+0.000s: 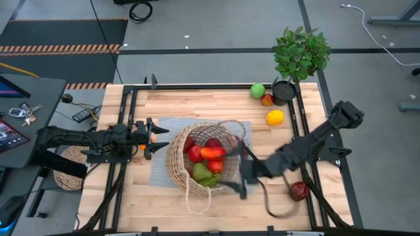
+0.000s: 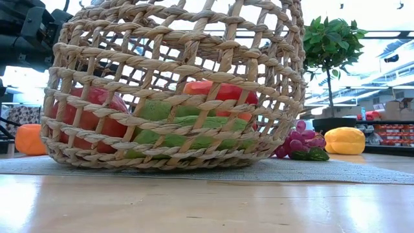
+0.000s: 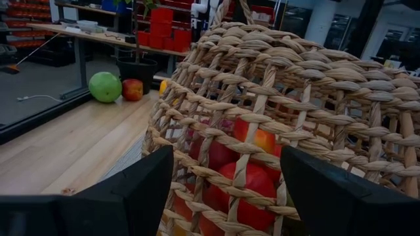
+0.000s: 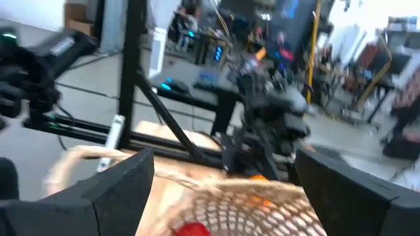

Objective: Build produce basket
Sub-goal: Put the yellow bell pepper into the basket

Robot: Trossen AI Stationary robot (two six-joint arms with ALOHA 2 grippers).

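Basket (image 1: 200, 160) sits mid-table on a grey mat (image 1: 161, 172), holding red, green and orange produce (image 1: 209, 157). Purple grapes (image 2: 299, 141) lie just beside it. Outside it: green fruit (image 1: 258, 90) and small red one (image 1: 267, 99) by the potted plant (image 1: 300, 56), yellow piece (image 1: 275, 117) near them, dark red piece (image 1: 298, 191) at the right edge. Left gripper (image 1: 157, 138) at the basket's left wall, fingers spread wide, empty. Right gripper (image 1: 241, 172) at its right rim, fingers wide, empty.
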